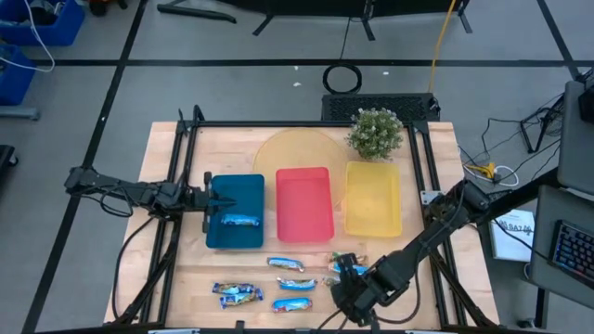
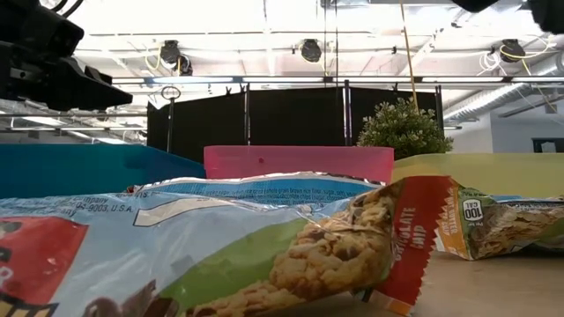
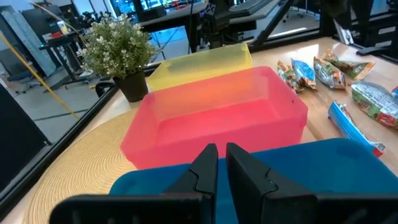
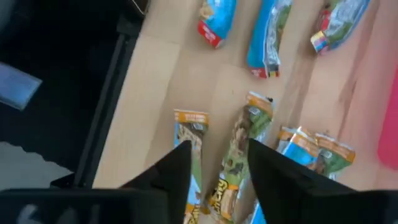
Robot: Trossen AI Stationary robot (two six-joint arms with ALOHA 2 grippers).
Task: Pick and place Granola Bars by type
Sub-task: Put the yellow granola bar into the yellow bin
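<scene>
- The right hand point(image 1: 345, 295) hangs low over the front of the table point(image 1: 167, 195), above the scattered granola bars; in its own wrist view its fingers point(image 4: 177, 168) stand spread apart with nothing between them, and a green and tan bar point(image 4: 239, 158) lies on the wood below the gap.
- The left hand point(image 1: 219, 201) is over the left edge of the blue tray point(image 1: 243, 190); in the left wrist view its fingers point(image 3: 208, 163) are nearly pressed together, with only a thin slit showing and nothing held.
- One blue and white bar point(image 1: 239, 221) lies inside the blue tray, near its front end.
- The other bars lie loose on the table in front of the trays: one blue and white bar point(image 1: 286, 264) just in front of the red tray point(image 1: 304, 202), a pair point(image 1: 234, 293) toward the front left, another point(image 1: 293, 304) at the front edge, and one point(image 1: 297, 283) between them.
- More bars lie close to the right hand, partly hidden under it in the high view.
- The red tray sits between the blue tray and the yellow tray point(image 1: 373, 197); the red and yellow trays look empty.
- A small potted plant point(image 1: 376, 133) stands behind the yellow tray, beside a round woven mat point(image 1: 288, 150).
- In the low view, a blue and white wrapper with green, tan and red patches point(image 2: 291, 255) fills the foreground, with a green, tan and orange one behind it to the right.
</scene>
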